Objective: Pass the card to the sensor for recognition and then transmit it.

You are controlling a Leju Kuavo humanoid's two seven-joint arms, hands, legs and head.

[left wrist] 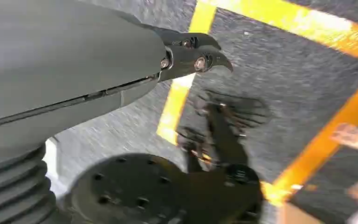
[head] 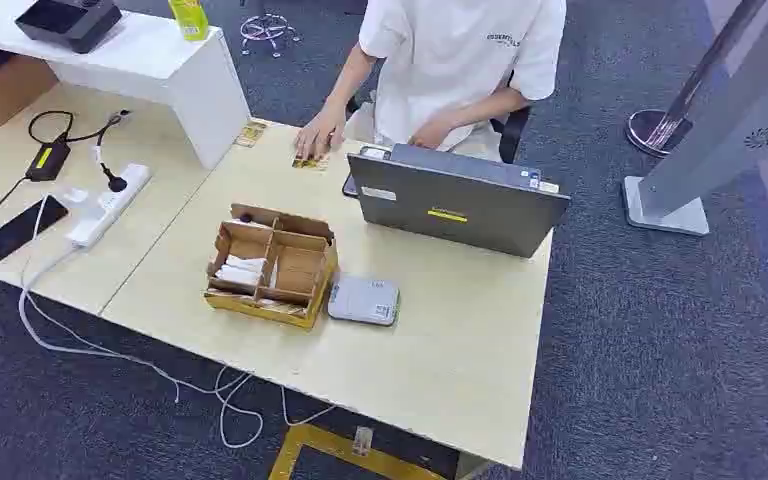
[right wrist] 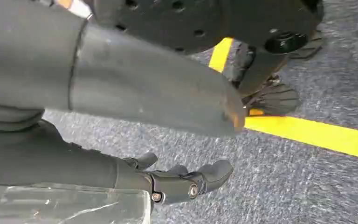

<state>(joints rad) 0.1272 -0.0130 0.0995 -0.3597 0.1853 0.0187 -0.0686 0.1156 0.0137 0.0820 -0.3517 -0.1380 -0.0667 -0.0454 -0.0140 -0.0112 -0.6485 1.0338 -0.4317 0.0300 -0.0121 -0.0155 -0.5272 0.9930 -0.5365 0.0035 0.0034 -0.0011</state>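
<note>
Nearest in the head view is the pale wooden table (head: pixel 440 370), and on it a divided cardboard box (head: pixel 272 266) holds white cards (head: pixel 238 270) in one compartment. Touching the box's side lies the flat grey sensor (head: pixel 364 300). Beyond the box stands a grey laptop (head: pixel 457 200), and a seated person's hand (head: pixel 318 135) rests on a gold card (head: pixel 311 162) past the box. From the left wrist, the left hand (left wrist: pixel 121 65) hangs over grey carpet, its dark fingers (left wrist: pixel 200 58) open and holding nothing. From the right wrist, the right hand (right wrist: pixel 135 116) hangs likewise, fingers (right wrist: pixel 191 182) open and empty.
</note>
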